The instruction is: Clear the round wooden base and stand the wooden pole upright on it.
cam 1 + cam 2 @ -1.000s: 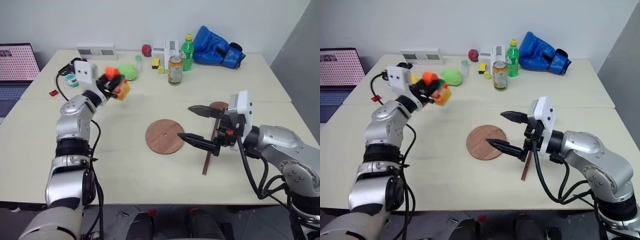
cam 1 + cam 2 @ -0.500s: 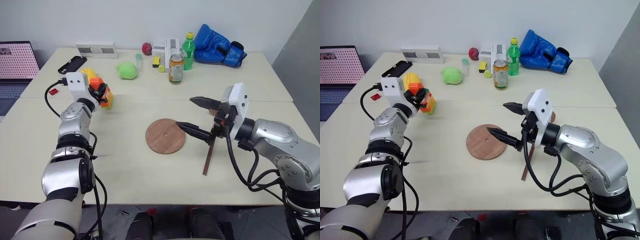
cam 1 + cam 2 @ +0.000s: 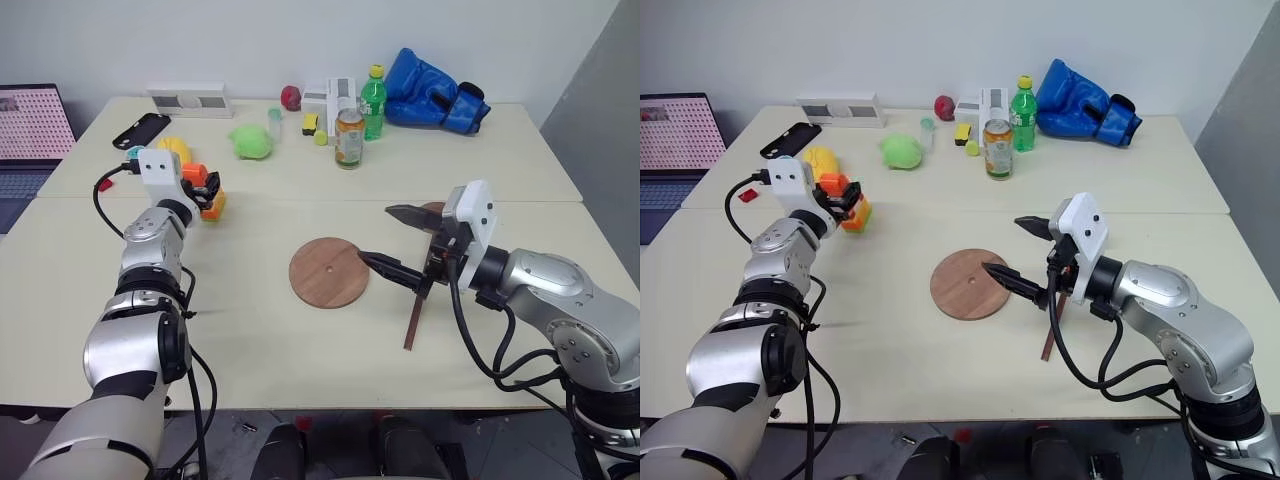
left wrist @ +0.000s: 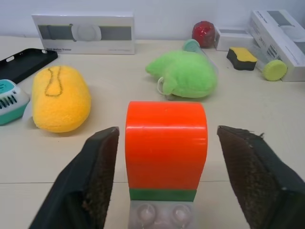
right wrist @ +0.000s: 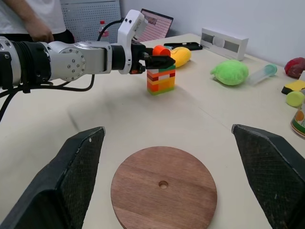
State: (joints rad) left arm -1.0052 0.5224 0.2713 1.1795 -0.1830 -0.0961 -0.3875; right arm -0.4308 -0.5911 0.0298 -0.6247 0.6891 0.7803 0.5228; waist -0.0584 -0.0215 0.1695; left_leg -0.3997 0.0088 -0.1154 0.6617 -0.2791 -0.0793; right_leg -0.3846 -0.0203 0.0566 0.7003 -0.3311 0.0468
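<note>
Black right end effector [image 3: 392, 240] fingers spread wide, level, hovering beside bare reddish round wooden base [image 3: 329, 272]; wooden pole [image 3: 419, 303] lies flat on worktop [image 3: 250, 340] under it. Left end effector [image 4: 169, 183] fingers apart around block tower [image 5: 160, 77].

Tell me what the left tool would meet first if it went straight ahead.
The block tower between its open fingers; the left tool already straddles it. Beyond that, probably the green plush, though depth is unclear.

You get bright, even overhead light; the desk [image 3: 300, 370] shows soft, faint shadows and no glare. Head views are sharp. Wrist views show the near black fingers [image 4: 97, 179].
</note>
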